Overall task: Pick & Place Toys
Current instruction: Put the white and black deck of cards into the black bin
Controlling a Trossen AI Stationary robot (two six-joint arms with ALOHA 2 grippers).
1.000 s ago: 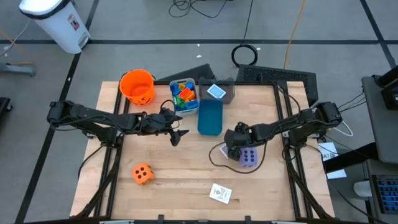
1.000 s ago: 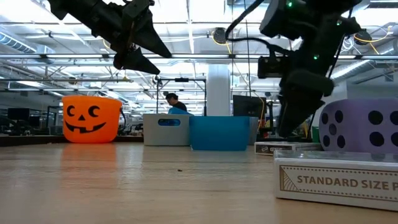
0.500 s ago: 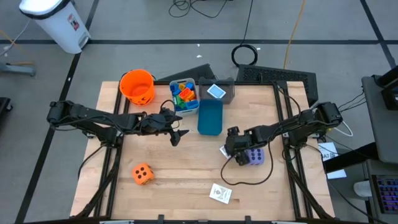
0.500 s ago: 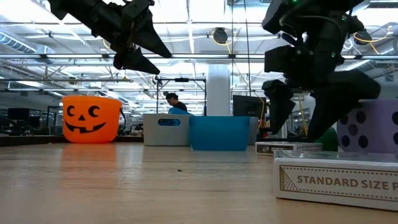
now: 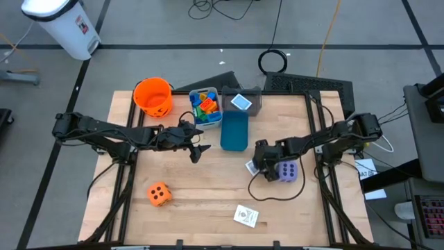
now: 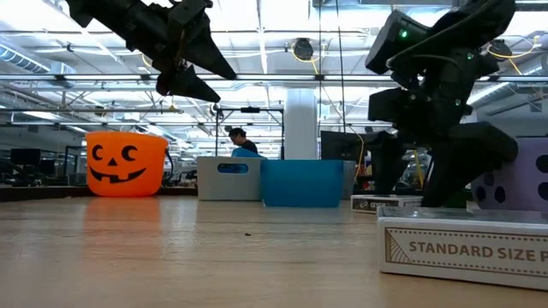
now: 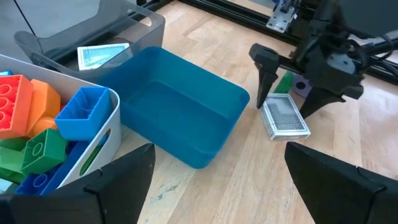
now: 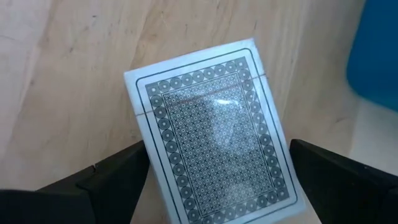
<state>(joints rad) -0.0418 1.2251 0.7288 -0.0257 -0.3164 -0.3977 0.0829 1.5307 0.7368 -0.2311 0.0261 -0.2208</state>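
Note:
A pack of cards (image 8: 214, 130) with a patterned back lies flat on the table, right of the blue bin (image 5: 234, 130). My right gripper (image 5: 257, 165) hangs over the pack, tipped down and open. One finger stands on each side of the pack (image 7: 285, 118), apart from it. The purple die (image 5: 288, 171) sits on the table just right of that gripper. The orange die (image 5: 158, 194) sits near the front left. A card box (image 5: 245, 215) lies near the front edge. My left gripper (image 5: 200, 150) hovers open, high above the table, left of the blue bin.
At the back stand the orange pumpkin bucket (image 5: 153, 96), a white bin of coloured blocks (image 5: 205, 106) and a grey bin (image 5: 243, 102) holding a blue-backed card. A small green piece (image 7: 284, 83) lies by the purple die. Bare wood spans the middle and front.
My right gripper has stayed about where it was, over the pack of cards. It has rolled about its own axis, tipped more steeply down and sunk a little. Its fingers stay open. The left arm has kept still.

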